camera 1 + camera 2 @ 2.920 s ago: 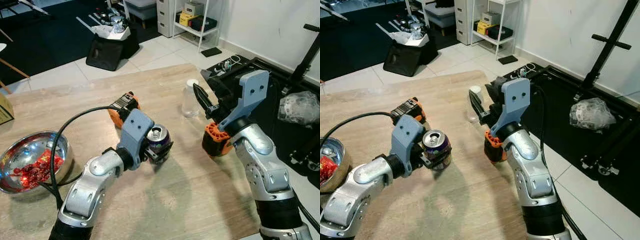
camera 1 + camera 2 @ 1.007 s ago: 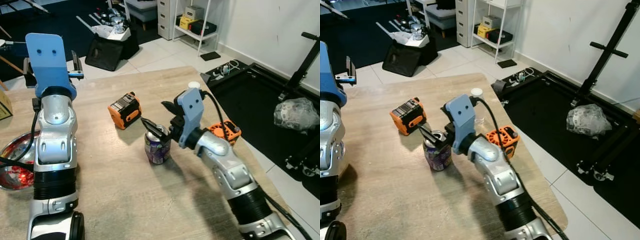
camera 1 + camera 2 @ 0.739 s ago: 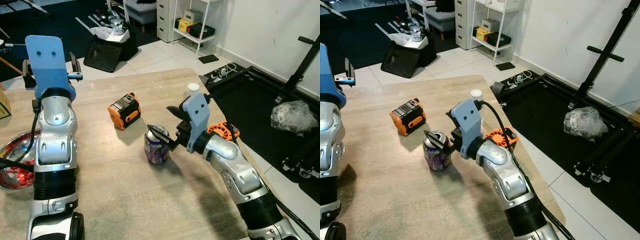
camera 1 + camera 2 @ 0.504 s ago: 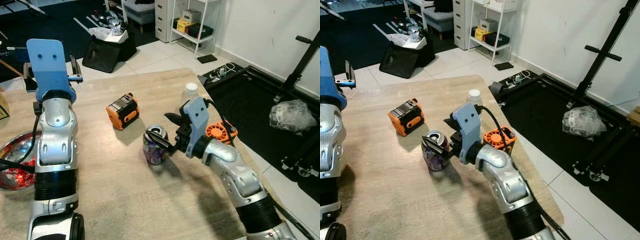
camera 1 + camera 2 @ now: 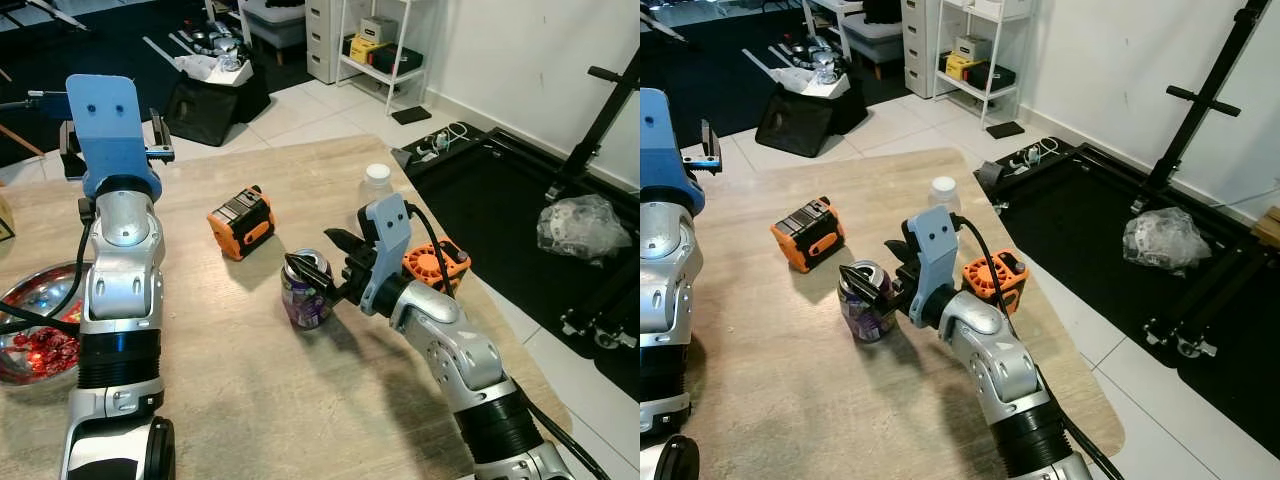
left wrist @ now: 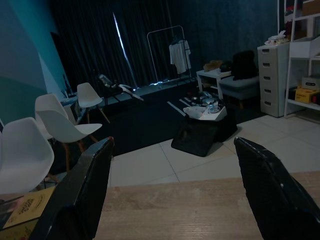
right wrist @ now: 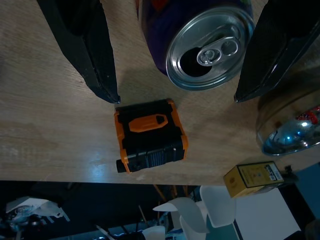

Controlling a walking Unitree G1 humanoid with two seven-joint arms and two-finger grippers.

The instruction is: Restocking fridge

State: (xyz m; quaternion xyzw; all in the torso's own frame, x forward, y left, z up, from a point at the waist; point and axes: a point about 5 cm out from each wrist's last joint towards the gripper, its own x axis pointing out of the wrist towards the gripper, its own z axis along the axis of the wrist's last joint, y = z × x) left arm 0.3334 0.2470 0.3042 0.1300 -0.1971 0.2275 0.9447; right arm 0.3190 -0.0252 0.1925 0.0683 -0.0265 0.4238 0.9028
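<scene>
A purple drink can (image 5: 304, 293) with its top opened stands upright on the wooden table (image 5: 300, 400). My right gripper (image 5: 318, 258) is open and straddles the can's top, one black finger on each side. In the right wrist view the can (image 7: 202, 45) sits between the two fingers (image 7: 85, 50), nearer one of them; I cannot tell if it touches. My left gripper (image 5: 110, 148) is raised high at the table's far left, open, with nothing between its fingers (image 6: 80, 190).
An orange and black battery pack (image 5: 240, 220) lies behind the can. A second orange pack (image 5: 432, 265) and a clear white-capped bottle (image 5: 374, 192) stand near the table's right edge. A metal bowl (image 5: 25, 335) of red pieces sits at the left.
The left gripper, which earlier held the can, has let go and lifted away. The right gripper has swung over to the can and settled lower around its top.
</scene>
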